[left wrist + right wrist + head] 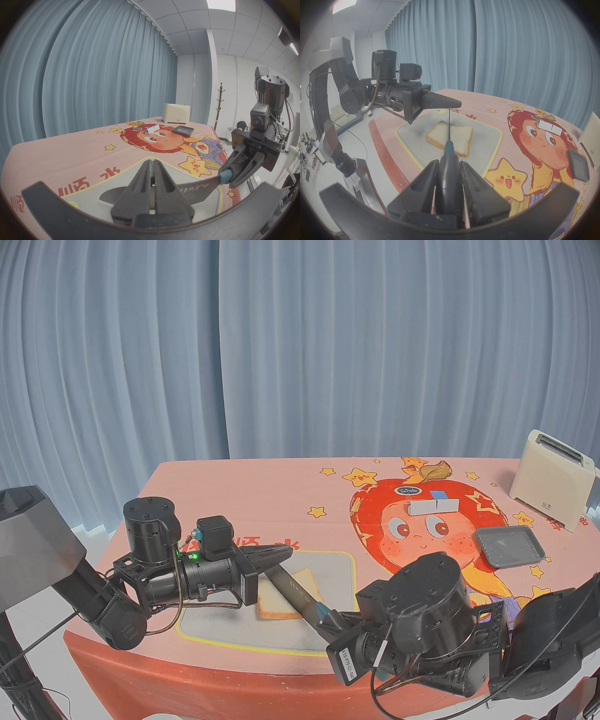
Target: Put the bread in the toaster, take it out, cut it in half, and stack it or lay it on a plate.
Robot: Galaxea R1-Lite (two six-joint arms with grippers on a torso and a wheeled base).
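A slice of bread [284, 605] [459, 137] lies flat on the grey cutting mat [219, 624]. My right gripper [337, 622] [449, 175] is shut on the handle of a knife [294, 590] [195, 189]. The blade stands on edge over the middle of the slice, and I cannot tell if it touches it. My left gripper [284, 552] [152, 184] is shut with nothing in it and hovers over the slice's far side, by the knife tip. The cream toaster [553, 477] [176, 113] stands at the far right, with a dark grey plate [509, 546] [578, 161] in front of it.
A small white and blue block [433, 504] rests on the cartoon face printed on the pink tablecloth [262, 490]. The mat reaches close to the table's near edge. Blue curtains hang behind the table.
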